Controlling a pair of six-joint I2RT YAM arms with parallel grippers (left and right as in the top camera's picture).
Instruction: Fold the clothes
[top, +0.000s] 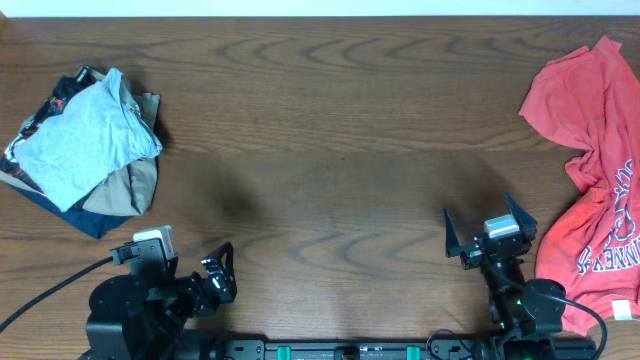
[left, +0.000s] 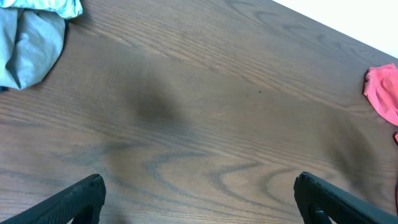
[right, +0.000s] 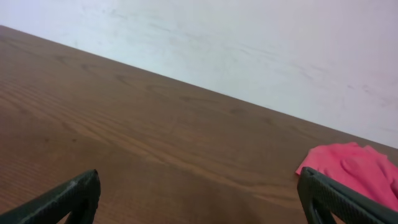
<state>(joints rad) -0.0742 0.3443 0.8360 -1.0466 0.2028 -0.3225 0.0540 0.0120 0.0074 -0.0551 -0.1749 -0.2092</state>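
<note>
far left: pale blue-grey T-shirt (top: 80, 140) crumpled atop heap of other garments (top: 125, 190) | left tool (top: 218, 275) fingers apart, empty, near edge | tabletop (top: 330, 120) middle: no garment laid out | right tool (top: 487, 225) fingers apart, empty | far right: red T-shirt (top: 595, 180) rumpled | progress: nothing folded, everything left

matt wood-grain table (top: 330, 120), soft cloth clothes (top: 85, 145)
</note>
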